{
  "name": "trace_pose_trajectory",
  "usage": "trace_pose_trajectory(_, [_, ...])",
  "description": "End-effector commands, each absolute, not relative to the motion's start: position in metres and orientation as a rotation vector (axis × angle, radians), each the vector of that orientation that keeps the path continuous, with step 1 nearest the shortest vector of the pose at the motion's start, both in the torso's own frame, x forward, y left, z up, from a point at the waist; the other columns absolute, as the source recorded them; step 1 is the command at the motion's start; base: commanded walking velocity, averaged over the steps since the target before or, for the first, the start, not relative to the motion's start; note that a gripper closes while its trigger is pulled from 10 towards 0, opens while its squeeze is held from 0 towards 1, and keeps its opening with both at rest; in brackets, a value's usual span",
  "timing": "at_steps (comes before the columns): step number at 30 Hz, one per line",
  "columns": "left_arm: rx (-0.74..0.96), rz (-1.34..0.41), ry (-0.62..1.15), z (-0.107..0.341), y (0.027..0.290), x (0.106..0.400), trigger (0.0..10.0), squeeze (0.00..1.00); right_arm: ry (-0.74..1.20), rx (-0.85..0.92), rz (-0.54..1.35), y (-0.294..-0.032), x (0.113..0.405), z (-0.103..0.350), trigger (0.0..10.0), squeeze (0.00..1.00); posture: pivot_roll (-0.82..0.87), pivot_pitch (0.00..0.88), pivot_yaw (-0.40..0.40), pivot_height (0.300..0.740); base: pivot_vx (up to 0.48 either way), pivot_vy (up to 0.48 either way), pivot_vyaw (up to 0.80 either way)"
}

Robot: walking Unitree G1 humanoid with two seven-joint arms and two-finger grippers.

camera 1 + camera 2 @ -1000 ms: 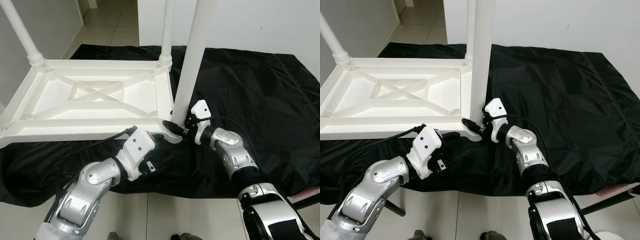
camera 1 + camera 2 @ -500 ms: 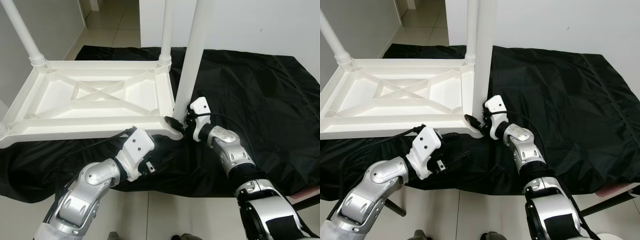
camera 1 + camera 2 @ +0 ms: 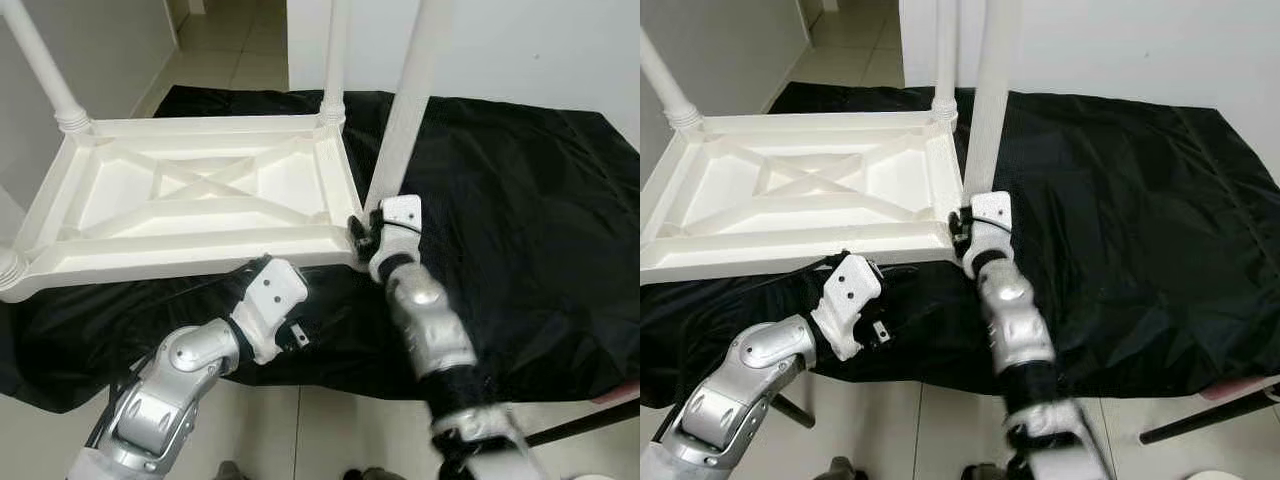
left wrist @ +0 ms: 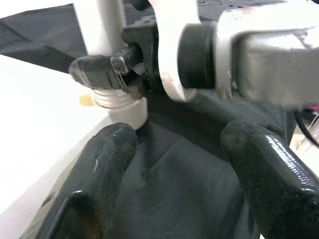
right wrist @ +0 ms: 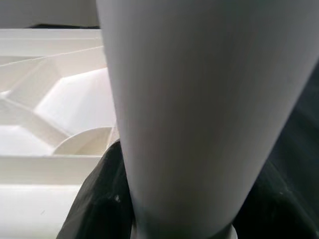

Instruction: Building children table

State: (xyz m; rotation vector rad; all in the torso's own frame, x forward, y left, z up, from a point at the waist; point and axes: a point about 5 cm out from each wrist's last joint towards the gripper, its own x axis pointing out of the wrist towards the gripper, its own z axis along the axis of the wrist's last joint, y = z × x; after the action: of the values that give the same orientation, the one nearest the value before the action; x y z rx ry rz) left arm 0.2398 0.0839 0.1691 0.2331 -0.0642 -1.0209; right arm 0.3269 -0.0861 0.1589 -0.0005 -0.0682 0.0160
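Table leg [image 3: 402, 125] clamped low down by right gripper [image 3: 362, 232], fingers closed around base just above threaded collar, right at near-right corner socket of upturned tabletop [image 3: 190, 200]. Long axis of leg near vertical, leaning slightly to robot's right, top end cut off by frame edge. Seating in socket not confirmable: joint masked by right gripper's fingers and white wrist housing; ribbed collar [image 4: 115, 96] visible in left wrist view, apparently at or just above corner. Judged: leg being screwed or pressed home, so coming move depends on bringing axis square to corner socket.

Left gripper [image 4: 174, 164] parted wide, holding nothing, low over black cloth [image 3: 520, 200] just before same corner, aimed at leg base; near front rim, no contact discernible. Right arm clearly nearer to leg.

Tabletop lies underside up on black cloth, cross ribs showing; two other legs [image 3: 40, 65] already upright at far corners. Near-left corner mostly cut off
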Motion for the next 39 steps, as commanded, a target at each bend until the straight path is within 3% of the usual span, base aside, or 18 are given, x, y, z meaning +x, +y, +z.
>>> trace_pose_trajectory(1, [0.223, -1.009, -0.048, 0.167, 0.085, 0.239, 10.0, 0.00, 0.007, 0.011, -0.059, -0.084, 0.320, 0.145, 10.0, 0.00, -0.01, 0.117, 0.010, 0.740, 0.000, 0.000, 0.00])
trace_pose_trajectory(7, [0.222, -1.013, -0.046, 0.166, 0.084, 0.238, 10.0, 0.00, 0.050, -0.010, -0.021, -0.084, 0.322, 0.141, 10.0, 0.00, -0.02, 0.124, 0.011, 0.740, 0.000, 0.000, 0.00])
trace_pose_trajectory(8, [0.223, -1.011, -0.046, 0.166, 0.085, 0.239, 10.0, 0.00, 0.020, 0.034, 0.041, -0.085, 0.320, 0.144, 10.0, 1.00, -0.01, 0.127, 0.008, 0.740, 0.000, 0.000, 0.00])
trace_pose_trajectory(20, [0.221, -0.995, -0.046, 0.167, 0.086, 0.237, 10.0, 0.00, -0.036, 0.021, 0.229, -0.110, 0.319, 0.149, 10.0, 1.00, 0.00, 0.135, -0.001, 0.740, 0.000, 0.000, 0.00])
trace_pose_trajectory(21, [0.222, -0.995, -0.046, 0.167, 0.087, 0.237, 10.0, 0.00, -0.043, 0.009, 0.283, -0.116, 0.321, 0.151, 10.0, 0.00, 0.00, 0.135, 0.000, 0.740, 0.000, 0.000, 0.00])
trace_pose_trajectory(26, [0.222, -0.994, -0.045, 0.168, 0.088, 0.238, 10.0, 0.00, -0.055, -0.008, 0.366, -0.125, 0.325, 0.156, 10.0, 0.00, 0.00, 0.136, 0.002, 0.740, 0.000, 0.000, 0.00])
trace_pose_trajectory(28, [0.228, -0.994, -0.047, 0.169, 0.089, 0.240, 10.0, 0.00, -0.103, -0.095, 0.562, -0.126, 0.328, 0.165, 10.0, 0.00, -0.01, 0.136, 0.023, 0.740, 0.000, 0.000, 0.00])
trace_pose_trajectory(31, [0.235, -1.004, -0.053, 0.171, 0.088, 0.241, 10.0, 0.00, -0.110, -0.181, 0.705, -0.127, 0.336, 0.170, 10.0, 0.00, -0.01, 0.130, 0.028, 0.740, 0.000, 0.000, 0.00])
trace_pose_trajectory(39, [0.242, -1.010, -0.056, 0.174, 0.088, 0.242, 10.0, 0.00, -0.048, -0.292, 0.908, -0.118, 0.347, 0.164, 10.0, 0.00, 0.01, 0.128, 0.035, 0.740, 0.000, 0.000, 0.00])
